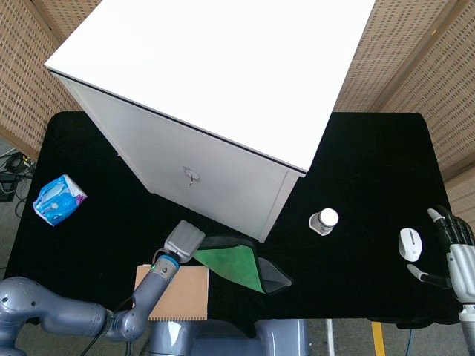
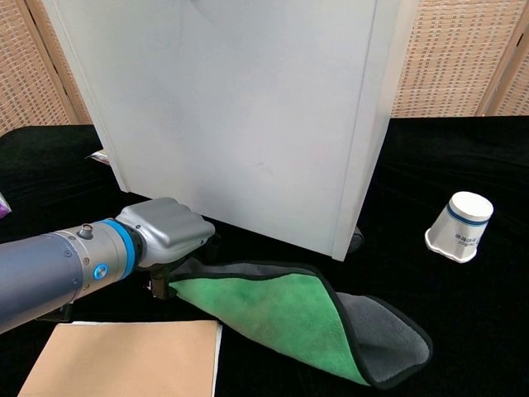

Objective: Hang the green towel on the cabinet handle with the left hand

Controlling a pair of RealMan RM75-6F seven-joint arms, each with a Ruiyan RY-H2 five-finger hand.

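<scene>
The green towel [image 2: 273, 318], dark-edged with a grey underside folded up at its right end, lies on the black table in front of the white cabinet [image 1: 223, 89]. In the head view the towel [image 1: 234, 263] shows below the cabinet's front. My left hand [image 2: 165, 236] grips the towel's left corner, fingers curled under its grey back; the same hand [image 1: 183, 241] appears at the towel's left edge. The small metal cabinet handle [image 1: 191, 177] sits on the cabinet's front, above the hand. My right hand [image 1: 454, 252] is held above the table near its right edge, fingers apart, holding nothing.
A brown notebook [image 1: 178, 294] lies beneath my left forearm. A white paper cup [image 2: 459, 226] stands upside down right of the cabinet. A white mouse [image 1: 410, 243] sits near my right hand. A blue tissue pack [image 1: 59, 199] is at far left.
</scene>
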